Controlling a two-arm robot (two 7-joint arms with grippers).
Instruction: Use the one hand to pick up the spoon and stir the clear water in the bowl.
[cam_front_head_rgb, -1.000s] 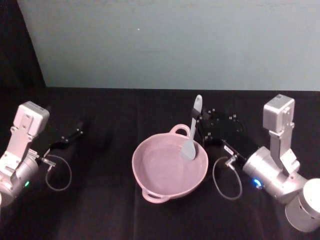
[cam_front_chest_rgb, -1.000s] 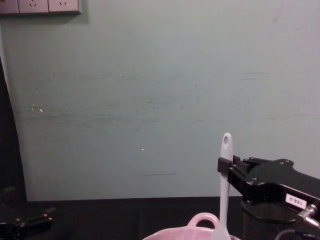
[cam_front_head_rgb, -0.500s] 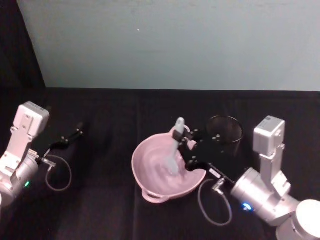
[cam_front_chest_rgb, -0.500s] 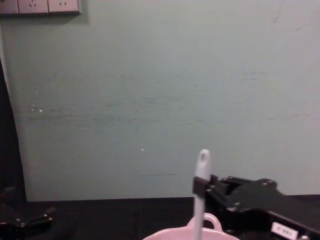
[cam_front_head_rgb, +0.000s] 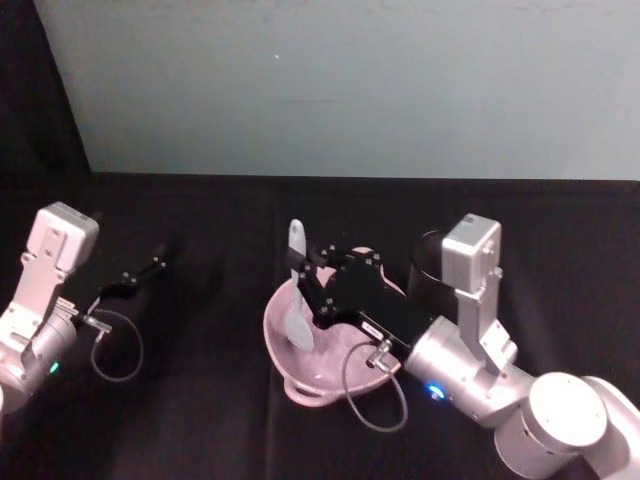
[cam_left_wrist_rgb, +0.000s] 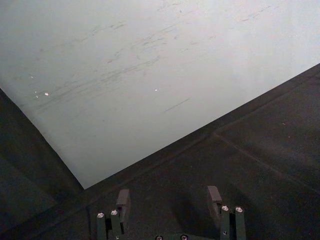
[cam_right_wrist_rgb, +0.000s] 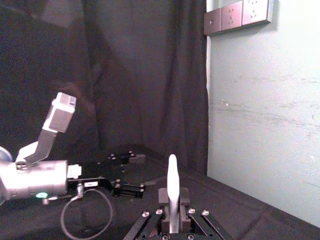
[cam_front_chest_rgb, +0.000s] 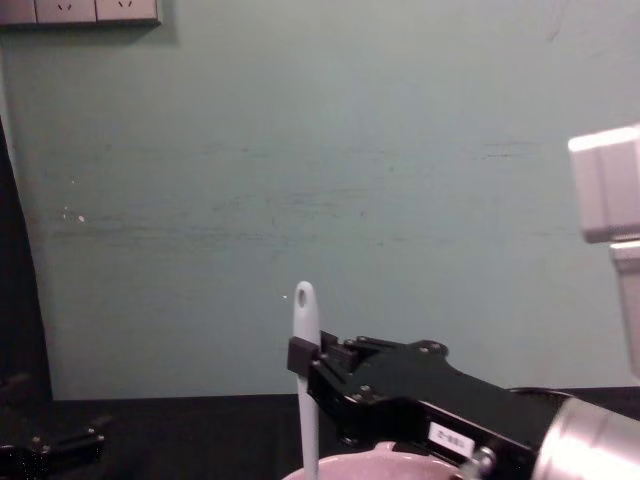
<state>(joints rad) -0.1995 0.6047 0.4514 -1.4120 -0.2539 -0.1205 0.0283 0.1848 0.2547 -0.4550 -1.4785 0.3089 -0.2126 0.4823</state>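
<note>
The right gripper (cam_front_head_rgb: 303, 283) was seen extended from the right side of the black bench (cam_front_head_rgb: 200, 400) over the pink bowl (cam_front_head_rgb: 272, 332), which was placed near the middle of the bench. Its jaws were closed narrowly on the handle of the white spoon (cam_front_head_rgb: 298, 325), gripped a little below the handle's tip. The spoon was held close to upright, with the tip and its oval hole uppermost and the scoop lowered inside the left part of the bowl. Whether the scoop was touching the bottom or any water could not be told. One looped handle of the bowl was turned toward the near edge of the bench. A black mesh cup (cam_front_head_rgb: 427, 268) was set just beside the bowl, on its right and toward the far edge, and was partly hidden by the right arm. The left gripper (cam_front_head_rgb: 148, 270) was parked near the left edge of the bench, well apart from the bowl. Its jaws were spread wide and nothing was held between them, as shown in the left wrist view. A pale green wall (cam_front_head_rgb: 350, 90) was seen behind the far edge.
</note>
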